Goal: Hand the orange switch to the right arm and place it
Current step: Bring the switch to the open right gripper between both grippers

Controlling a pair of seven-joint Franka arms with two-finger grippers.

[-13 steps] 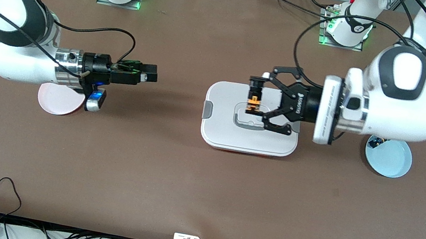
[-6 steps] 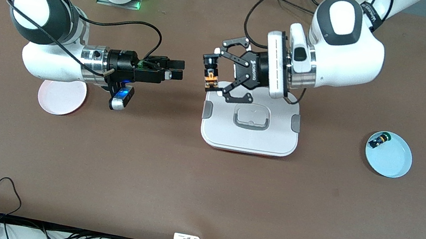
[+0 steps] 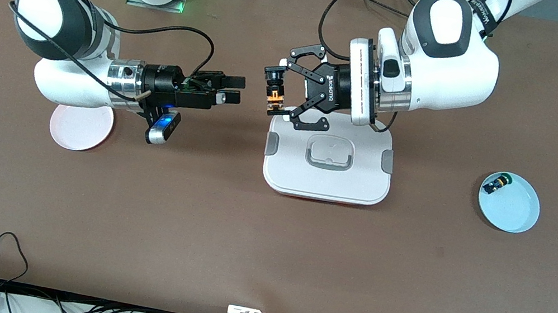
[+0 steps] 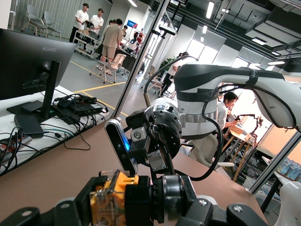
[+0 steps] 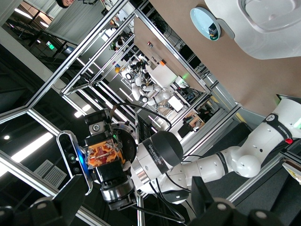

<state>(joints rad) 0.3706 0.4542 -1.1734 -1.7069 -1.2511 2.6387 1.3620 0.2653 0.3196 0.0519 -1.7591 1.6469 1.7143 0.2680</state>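
Note:
The orange switch, with an orange boxy rear and a black collar, is held in the air by my left gripper, which is shut on it. They hang over the corner of the white case that lies toward the right arm's end. In the left wrist view the orange switch sits clamped in my left gripper. My right gripper is open and level, pointing at the switch across a short gap. The right wrist view shows the orange switch ahead of my open right gripper, not between its fingers.
A pink plate lies under the right arm's wrist. A light blue plate at the left arm's end holds a small black switch with a green face. The white case has a recessed handle.
My left arm carried the switch off the middle of the case toward the right arm's end. My right gripper moved toward it, so the gap between them shrank.

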